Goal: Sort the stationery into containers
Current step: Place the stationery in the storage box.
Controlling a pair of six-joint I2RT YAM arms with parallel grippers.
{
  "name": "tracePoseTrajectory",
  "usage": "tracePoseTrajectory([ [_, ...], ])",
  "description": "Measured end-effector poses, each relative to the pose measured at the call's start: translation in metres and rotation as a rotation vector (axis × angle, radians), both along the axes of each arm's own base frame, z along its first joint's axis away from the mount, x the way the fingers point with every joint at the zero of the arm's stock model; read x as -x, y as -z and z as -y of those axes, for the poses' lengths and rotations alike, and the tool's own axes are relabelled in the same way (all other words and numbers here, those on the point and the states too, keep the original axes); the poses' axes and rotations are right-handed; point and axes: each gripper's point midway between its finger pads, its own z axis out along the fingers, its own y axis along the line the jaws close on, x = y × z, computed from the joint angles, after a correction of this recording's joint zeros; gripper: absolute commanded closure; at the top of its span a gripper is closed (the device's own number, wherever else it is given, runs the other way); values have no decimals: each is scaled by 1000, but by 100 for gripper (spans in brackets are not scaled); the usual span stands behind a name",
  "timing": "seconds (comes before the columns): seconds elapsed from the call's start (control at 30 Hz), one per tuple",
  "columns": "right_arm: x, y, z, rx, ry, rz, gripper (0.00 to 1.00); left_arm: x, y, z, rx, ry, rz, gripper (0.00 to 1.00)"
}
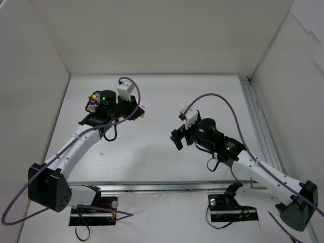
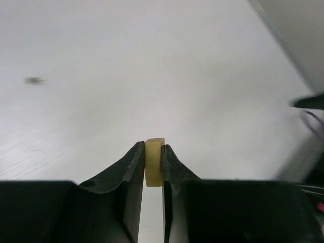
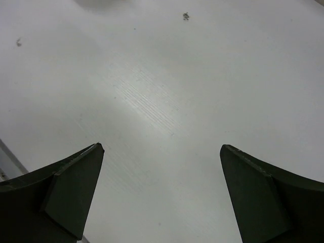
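The left gripper (image 2: 153, 148) pinches a small tan eraser block (image 2: 154, 169) — pale, yellowish — while the right gripper (image 3: 162, 147) gapes wide, empty.

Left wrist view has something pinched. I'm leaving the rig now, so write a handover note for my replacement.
Left gripper: shut on a tan eraser block, over the table.
Right gripper: open, holding nothing, over the table.
A tub with colourful stationery shows partly behind the left arm in the top view.
Done: eraser in grasp.
Left: reach the tub and drop the eraser into a compartment; how much else is sorted cannot be told.
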Motion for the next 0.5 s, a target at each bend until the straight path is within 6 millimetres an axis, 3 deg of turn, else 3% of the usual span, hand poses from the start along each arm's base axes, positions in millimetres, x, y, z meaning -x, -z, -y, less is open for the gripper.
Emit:
tracePoseTrajectory([
  [0.1,-6,3,10,20,69,1,2,-39,3,-68,-119,-214,64,100],
  [0.23,-11,9,22,59,132,2,2,-69,9,-137,-317,-350,166,100],
  [0.33,-11,16,30,91,156,-5,2,-84,19,-162,-464,-331,218,100],
  [0.5,-13,20,37,129,180,4,2,-108,44,-180,-610,-249,217,100],
])
